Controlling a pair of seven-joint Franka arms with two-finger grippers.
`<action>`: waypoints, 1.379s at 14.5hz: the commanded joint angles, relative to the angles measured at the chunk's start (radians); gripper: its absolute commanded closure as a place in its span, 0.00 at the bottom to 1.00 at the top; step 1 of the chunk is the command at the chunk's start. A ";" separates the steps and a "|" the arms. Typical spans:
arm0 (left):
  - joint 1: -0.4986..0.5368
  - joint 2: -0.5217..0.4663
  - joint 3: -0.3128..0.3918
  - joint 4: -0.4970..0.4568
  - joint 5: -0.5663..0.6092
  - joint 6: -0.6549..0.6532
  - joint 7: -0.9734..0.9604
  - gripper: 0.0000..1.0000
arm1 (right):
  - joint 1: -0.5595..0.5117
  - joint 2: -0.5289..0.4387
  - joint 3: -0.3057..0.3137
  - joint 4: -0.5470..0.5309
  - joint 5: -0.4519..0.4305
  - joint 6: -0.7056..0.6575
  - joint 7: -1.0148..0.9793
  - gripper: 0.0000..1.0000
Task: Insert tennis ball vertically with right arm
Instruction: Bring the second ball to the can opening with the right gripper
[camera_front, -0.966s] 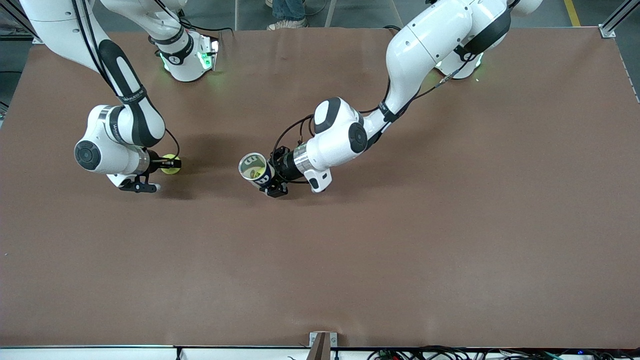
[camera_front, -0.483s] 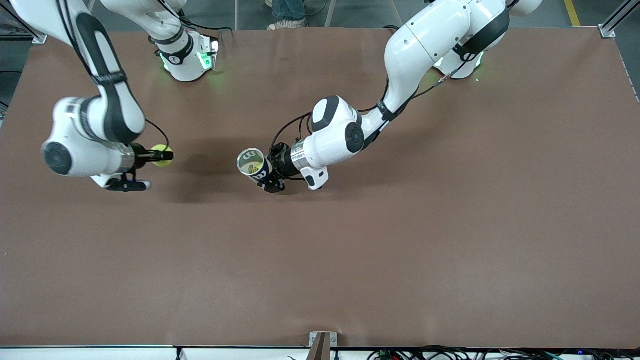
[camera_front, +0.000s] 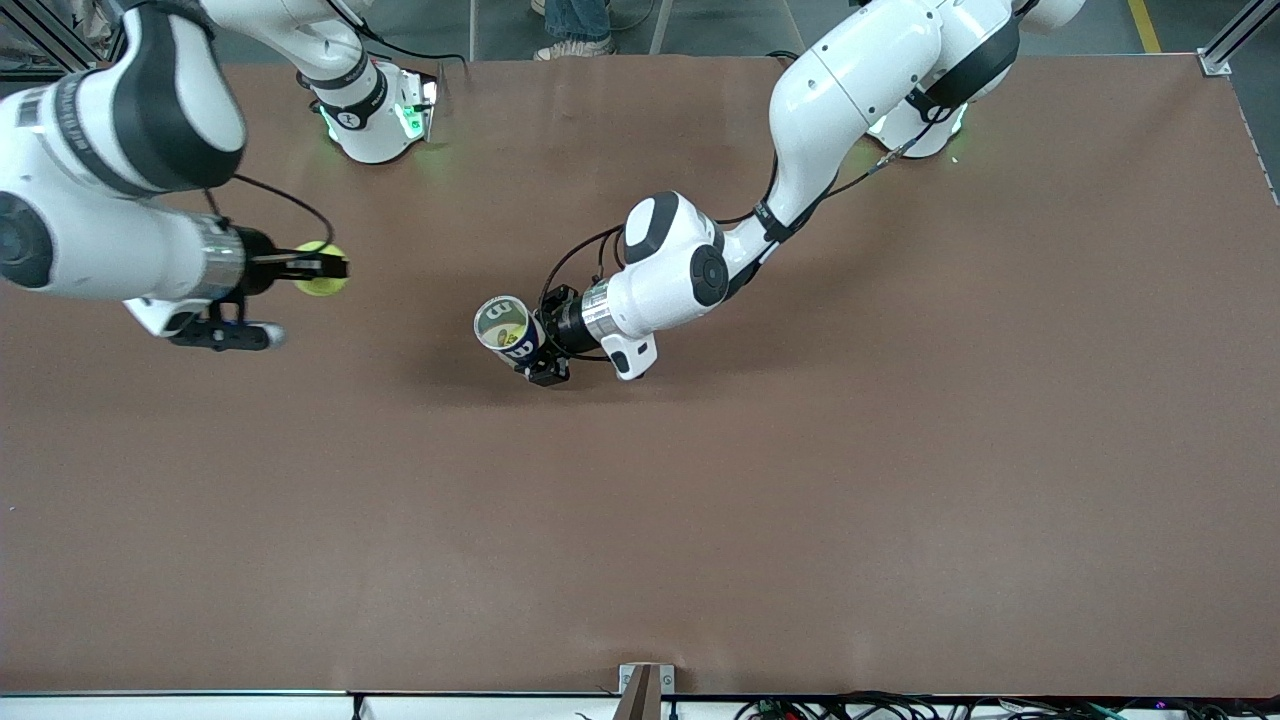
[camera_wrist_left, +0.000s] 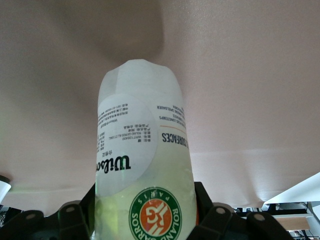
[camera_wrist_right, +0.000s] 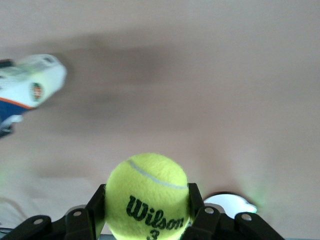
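one tennis ball (camera_front: 322, 270), one ball can (camera_front: 507, 330), two arms and one brown table (camera_front: 800, 500) are showing.

the tennis ball is looking bright yellow-green and fuzzy, with a pale curved seam across it and black "wilson 3" lettering facing the right wrist camera (camera_wrist_right: 148, 196). it is sitting clamped in the right gripper (camera_front: 322, 268), one black finger (camera_wrist_right: 96, 202) pressing on each side of it, so that claw is closing only as far as the ball allows. the gripper is pointing mostly down and is holding the ball up in the air over the table, toward the right arm's end, well apart from the can.

the ball can is a clear plastic tube with a white label, black "wilson" print, a round green and orange "roland garros" badge (camera_wrist_left: 155, 216) and a dark blue band near its mouth. the left gripper (camera_front: 535, 352) is gripping it around the body, its claw closing on the tube's sides, near the middle of the table. the can is standing with its open mouth facing up toward the front camera, tilting a little, and something yellow-green is showing inside it. whether its base is touching the table is not clear.
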 joint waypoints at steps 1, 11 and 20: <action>0.002 0.006 -0.011 0.015 -0.023 -0.007 0.030 0.25 | 0.093 0.030 -0.003 0.091 0.041 -0.006 0.183 0.63; 0.001 0.008 -0.010 0.017 -0.022 -0.003 0.030 0.25 | 0.244 0.169 -0.005 0.179 0.070 0.190 0.458 0.63; -0.001 0.003 -0.010 0.017 -0.022 -0.003 0.030 0.25 | 0.267 0.234 -0.005 0.182 0.067 0.267 0.457 0.62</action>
